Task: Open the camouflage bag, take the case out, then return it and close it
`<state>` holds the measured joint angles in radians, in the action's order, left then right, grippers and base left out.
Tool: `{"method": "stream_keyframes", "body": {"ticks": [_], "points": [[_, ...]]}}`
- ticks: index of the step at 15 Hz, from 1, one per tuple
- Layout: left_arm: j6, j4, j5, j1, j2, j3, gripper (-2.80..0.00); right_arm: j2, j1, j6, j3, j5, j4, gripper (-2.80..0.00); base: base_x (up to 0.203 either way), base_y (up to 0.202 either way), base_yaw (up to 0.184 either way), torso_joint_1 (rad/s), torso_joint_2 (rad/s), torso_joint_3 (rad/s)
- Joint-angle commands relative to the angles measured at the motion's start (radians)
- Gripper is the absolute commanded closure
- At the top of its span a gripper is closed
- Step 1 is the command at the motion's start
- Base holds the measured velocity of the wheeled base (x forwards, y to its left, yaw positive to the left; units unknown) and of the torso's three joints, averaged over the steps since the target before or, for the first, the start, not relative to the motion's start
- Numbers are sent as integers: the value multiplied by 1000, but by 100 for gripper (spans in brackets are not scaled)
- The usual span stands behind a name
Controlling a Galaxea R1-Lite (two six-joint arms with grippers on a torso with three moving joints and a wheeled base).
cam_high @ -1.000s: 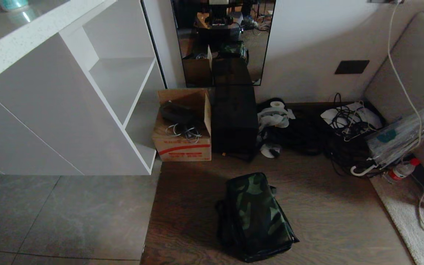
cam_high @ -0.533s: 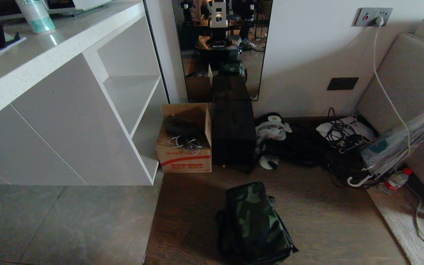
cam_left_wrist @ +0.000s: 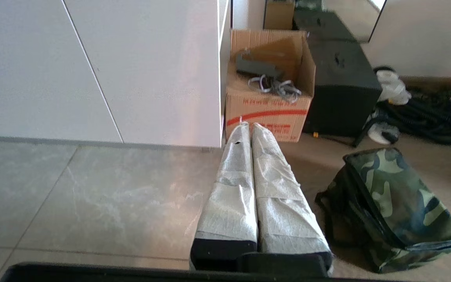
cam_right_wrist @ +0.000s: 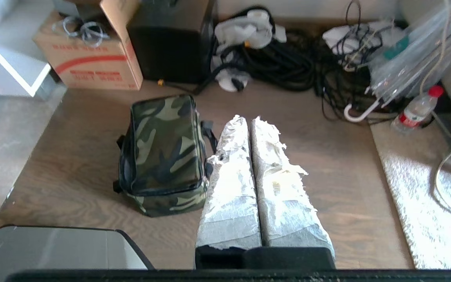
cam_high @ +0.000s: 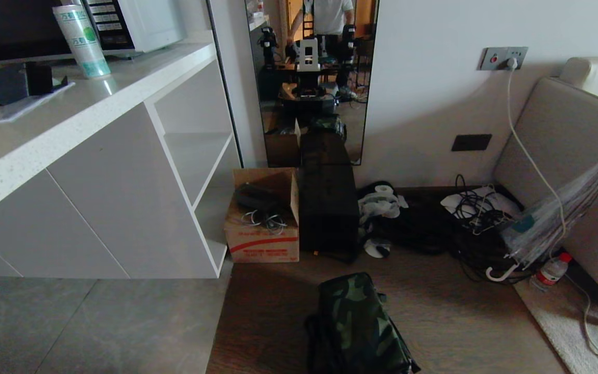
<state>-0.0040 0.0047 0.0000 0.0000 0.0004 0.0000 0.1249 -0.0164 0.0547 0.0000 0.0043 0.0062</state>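
The camouflage bag (cam_high: 358, 324) lies closed on the wooden floor at the bottom middle of the head view, its green-and-dark top panel facing up. It also shows in the left wrist view, camouflage bag (cam_left_wrist: 397, 203), and in the right wrist view, camouflage bag (cam_right_wrist: 165, 150). The case is hidden. My left gripper (cam_left_wrist: 249, 126) hangs above the floor beside the bag, its tape-wrapped fingers pressed together and empty. My right gripper (cam_right_wrist: 248, 118) hangs on the bag's other side, shut and empty. Neither arm shows in the head view.
A cardboard box (cam_high: 262, 218) with cables and a plain black box (cam_high: 328, 210) stand against the mirror wall. A white counter with open shelves (cam_high: 122, 171) stands on the left. Tangled black cables (cam_high: 465, 228), an umbrella (cam_high: 553, 223), a bottle (cam_high: 549, 271), a sofa and rug lie right.
The whole head view has shifted downward as the camera tilted up: the bag slid toward the bottom edge, and more of the counter top and wall socket came into view. Nothing on the floor moved.
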Motion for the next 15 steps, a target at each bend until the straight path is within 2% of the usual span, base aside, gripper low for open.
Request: {"method": "stream_keyframes", "body": {"ticks": [1, 9, 15], "points": [[-1, 0, 0, 0, 0, 0, 0, 2, 0, 1, 0, 0, 0, 0, 0, 0, 0, 2, 2, 203], [4, -2, 0, 0, 0, 0, 0, 2, 0, 1, 0, 0, 0, 0, 0, 0, 0, 1, 0, 198], [5, -2, 0, 0, 0, 0, 0, 2, 0, 1, 0, 0, 0, 0, 0, 0, 0, 0, 2, 29]]}}
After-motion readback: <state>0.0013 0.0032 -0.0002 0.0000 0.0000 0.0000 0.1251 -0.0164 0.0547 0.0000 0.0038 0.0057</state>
